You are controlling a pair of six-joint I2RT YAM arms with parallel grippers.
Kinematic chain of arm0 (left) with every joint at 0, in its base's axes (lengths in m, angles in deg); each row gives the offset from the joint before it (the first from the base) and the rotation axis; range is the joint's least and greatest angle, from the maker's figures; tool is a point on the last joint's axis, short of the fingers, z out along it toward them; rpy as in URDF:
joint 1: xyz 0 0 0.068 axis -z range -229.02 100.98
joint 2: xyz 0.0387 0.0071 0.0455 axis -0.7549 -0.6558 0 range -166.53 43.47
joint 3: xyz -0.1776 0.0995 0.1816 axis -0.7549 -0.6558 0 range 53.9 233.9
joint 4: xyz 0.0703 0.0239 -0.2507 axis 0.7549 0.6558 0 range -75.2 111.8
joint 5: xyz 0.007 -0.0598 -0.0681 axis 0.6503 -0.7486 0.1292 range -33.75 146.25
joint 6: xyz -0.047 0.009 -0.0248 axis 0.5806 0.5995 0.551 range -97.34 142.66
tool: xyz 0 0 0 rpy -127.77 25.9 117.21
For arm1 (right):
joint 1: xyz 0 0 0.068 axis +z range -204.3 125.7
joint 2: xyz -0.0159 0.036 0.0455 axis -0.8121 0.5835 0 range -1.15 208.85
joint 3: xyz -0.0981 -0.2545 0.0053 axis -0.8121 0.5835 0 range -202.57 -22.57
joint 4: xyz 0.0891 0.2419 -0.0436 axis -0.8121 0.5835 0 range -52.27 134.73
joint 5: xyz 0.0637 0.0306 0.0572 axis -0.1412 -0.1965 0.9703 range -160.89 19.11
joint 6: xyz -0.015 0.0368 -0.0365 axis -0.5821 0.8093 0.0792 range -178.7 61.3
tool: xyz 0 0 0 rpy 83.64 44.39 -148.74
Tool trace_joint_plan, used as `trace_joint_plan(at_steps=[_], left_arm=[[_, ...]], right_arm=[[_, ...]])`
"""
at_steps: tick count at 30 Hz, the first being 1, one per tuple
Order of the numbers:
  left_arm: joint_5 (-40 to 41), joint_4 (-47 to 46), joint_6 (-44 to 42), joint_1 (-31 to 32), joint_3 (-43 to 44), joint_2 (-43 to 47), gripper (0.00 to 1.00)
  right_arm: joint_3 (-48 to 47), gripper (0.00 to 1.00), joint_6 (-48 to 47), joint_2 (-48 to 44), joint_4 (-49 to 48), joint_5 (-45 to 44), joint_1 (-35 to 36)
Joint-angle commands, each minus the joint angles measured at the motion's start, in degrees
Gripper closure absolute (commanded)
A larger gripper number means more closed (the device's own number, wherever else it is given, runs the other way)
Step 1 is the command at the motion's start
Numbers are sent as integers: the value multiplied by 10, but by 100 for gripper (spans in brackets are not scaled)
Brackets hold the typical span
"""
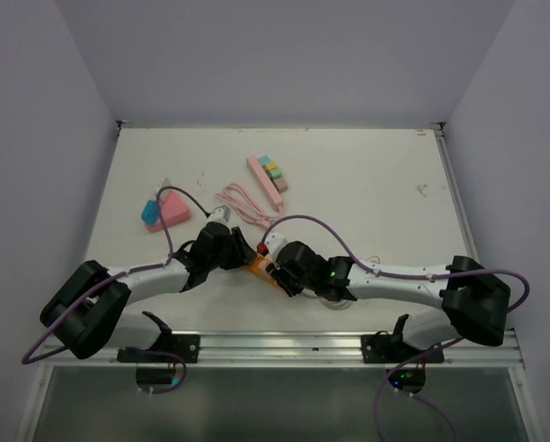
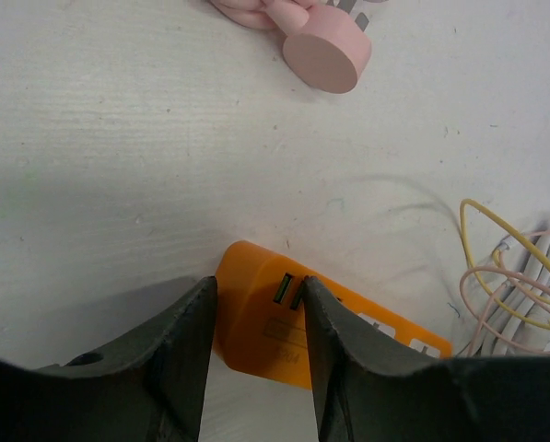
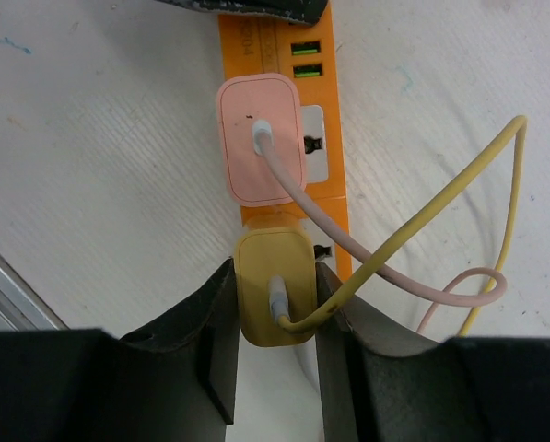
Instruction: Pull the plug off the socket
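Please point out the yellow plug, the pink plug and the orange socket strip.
yellow plug [image 3: 261,267]: right wrist view, back face.
pink plug [image 3: 242,152]: right wrist view, back face.
orange socket strip [image 2: 253,308]: left wrist view, rounded end.

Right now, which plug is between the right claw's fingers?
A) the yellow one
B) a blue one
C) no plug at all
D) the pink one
A: in the right wrist view the yellow plug sits between the fingers of the right claw, while the pink plug is farther along the orange power strip, outside the claw.

White table [image 1: 367,184], pale lavender walls [image 1: 35,138]
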Motion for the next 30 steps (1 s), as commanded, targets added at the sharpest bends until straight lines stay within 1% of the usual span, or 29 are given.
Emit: trace_joint_plan(at_steps=[1, 2, 3, 4, 5, 6, 7, 9, 12, 16, 18, 19, 23, 27, 30], left_arm=[[16, 20, 0, 6, -13, -27, 55], [17, 21, 0, 6, -13, -29, 59], [18, 22, 0, 7, -14, -30, 61], [21, 22, 1, 7, -13, -30, 64], [23, 26, 2, 8, -12, -31, 67], [24, 27, 2, 8, -11, -32, 68], [29, 34, 3, 8, -10, -33, 68], [39, 42, 4, 13, -3, -40, 69], [48, 57, 4, 22, 9, -49, 69], [91, 97, 3, 46, 38, -64, 71], [110, 107, 2, 70, 62, -72, 72], [126, 134, 0, 79, 70, -81, 72], [164, 171, 0, 120, 108, -106, 74], [207, 201, 1, 150, 142, -122, 75], [215, 214, 1, 164, 156, -135, 76]], right_arm=[[-2, 70, -2, -20, -11, -2, 3], [-4, 72, -2, -20, -7, -1, 3], [-9, 74, -2, -26, -6, 1, 3], [-12, 80, -4, -28, -4, 0, 3], [-13, 83, -4, -31, 0, 1, 3], [-15, 85, -6, -40, 0, -2, 3], [-16, 90, -5, -43, 2, -4, 2], [-19, 93, -5, -56, 2, -6, 3], [-25, 95, -4, -67, 6, -9, 3], [-27, 100, 0, -82, 0, -21, 3], [-26, 100, 6, -78, 0, -28, 3], [-26, 100, 10, -75, -1, -32, 3], [-24, 100, 21, -56, -4, -47, 3], [-22, 100, 37, -44, 2, -77, 1], [-15, 100, 52, -53, -2, -87, -4]])
